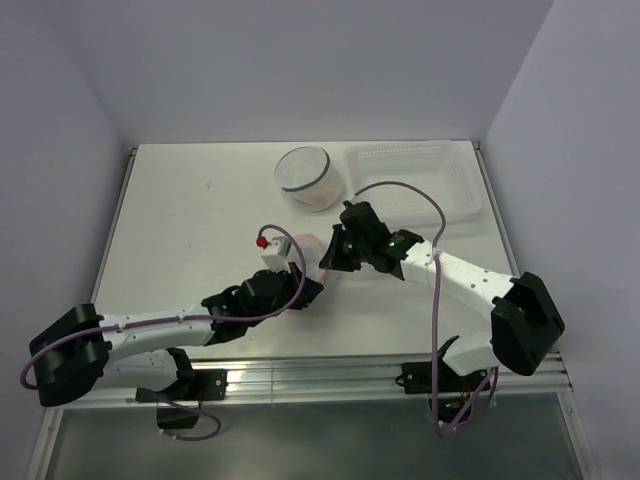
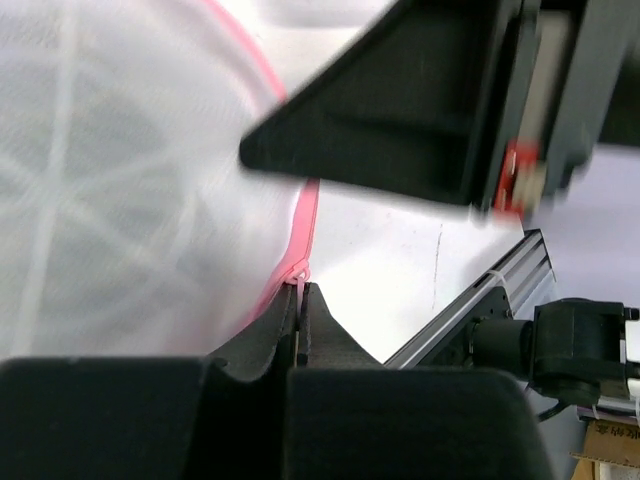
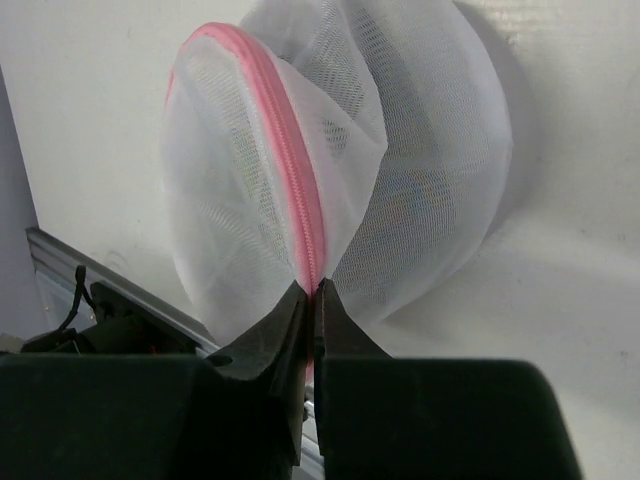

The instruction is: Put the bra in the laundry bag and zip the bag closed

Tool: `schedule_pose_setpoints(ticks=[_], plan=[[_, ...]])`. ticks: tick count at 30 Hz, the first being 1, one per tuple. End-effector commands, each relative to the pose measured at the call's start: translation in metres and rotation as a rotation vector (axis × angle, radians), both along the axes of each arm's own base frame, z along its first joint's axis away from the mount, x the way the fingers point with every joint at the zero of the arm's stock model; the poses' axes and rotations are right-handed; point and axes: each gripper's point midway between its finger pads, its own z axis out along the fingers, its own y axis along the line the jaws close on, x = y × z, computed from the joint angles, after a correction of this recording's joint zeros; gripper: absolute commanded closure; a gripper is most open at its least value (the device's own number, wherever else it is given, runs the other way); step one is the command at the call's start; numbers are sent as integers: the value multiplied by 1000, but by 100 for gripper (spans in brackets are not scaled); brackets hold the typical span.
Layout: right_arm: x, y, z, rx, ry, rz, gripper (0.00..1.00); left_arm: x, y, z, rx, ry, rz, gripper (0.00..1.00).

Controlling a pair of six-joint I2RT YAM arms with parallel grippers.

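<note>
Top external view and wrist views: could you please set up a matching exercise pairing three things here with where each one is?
1 white mesh laundry bag with a pink zipper
2 round white mesh container with a dark rim
3 rectangular white plastic tray

A far right of the table
B pinched by the left fingers and right fingers
C far centre, beside the tray

Pairs: 1-B, 2-C, 3-A

A: laundry bag [image 3: 400, 170] state?
B: White mesh, round, domed. Sits up on edge near table centre; can't tell if it touches the table.
A: Zip?
B: Pink zipper [image 3: 292, 180] arcs along the rim. The visible run looks meshed shut.
A: bra?
B: Can't make it out through the mesh.
</note>
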Motion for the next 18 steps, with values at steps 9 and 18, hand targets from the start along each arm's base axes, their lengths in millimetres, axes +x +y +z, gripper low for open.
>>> schedule_pose_setpoints(ticks=[9,18], plan=[[86,-3,31,-86,-140,27,99,-19,65,-12,-16,34,93,100],[111,-4,16,-127,-130,91,100,-10,114,-39,-9,90,263,100]])
